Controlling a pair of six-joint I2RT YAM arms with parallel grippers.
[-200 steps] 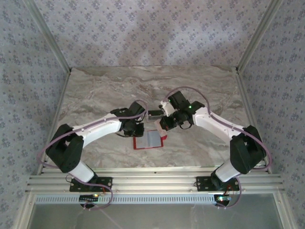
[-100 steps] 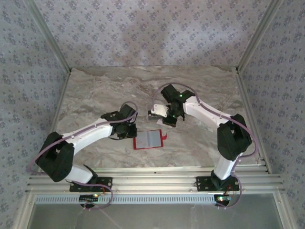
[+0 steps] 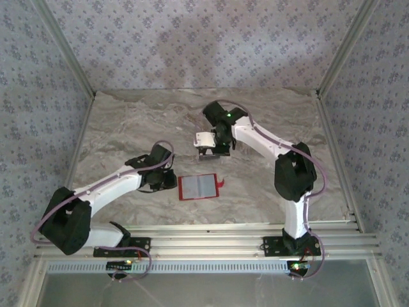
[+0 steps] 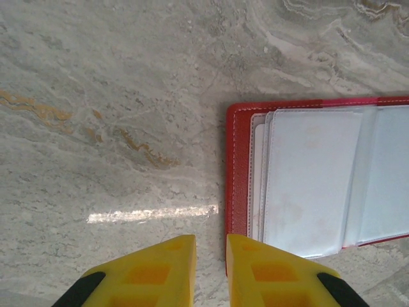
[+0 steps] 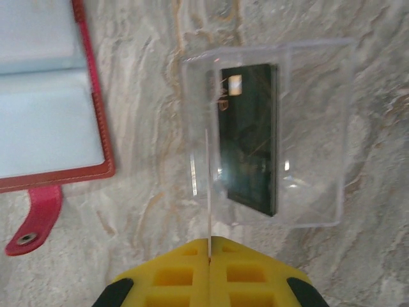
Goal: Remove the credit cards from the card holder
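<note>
The right gripper [image 5: 209,245] has its yellow fingers pressed together on a thin card, seen edge-on. The card reaches away from the fingertips toward 12 o'clock, above a clear plastic box. Inside it sits one credit card [image 5: 249,141], dark, with a small pale square near its far end, lying lengthwise and a little right of the grip. In the right wrist view, the card holder [image 5: 102,131] lies open at about 10 o'clock from the fingers, well apart from the box, its pale clear pockets edged in red. Its red snap tab [image 5: 35,224] trails out at 9 o'clock. Grey veined marble, the table [image 5: 358,268], lies beneath everything.

The left gripper [image 4: 211,246] is only narrowly parted, with nothing between its fingers, over bare marble. The holder's red left edge starts at 1 o'clock from the fingertips, just beside the right-hand finger. Whether cards sit in those pockets cannot be told.

From above, the holder lies flat near the table's middle. The left gripper is at its 9 o'clock, and the right gripper with its thin card is at its 12 o'clock, farther back.
</note>
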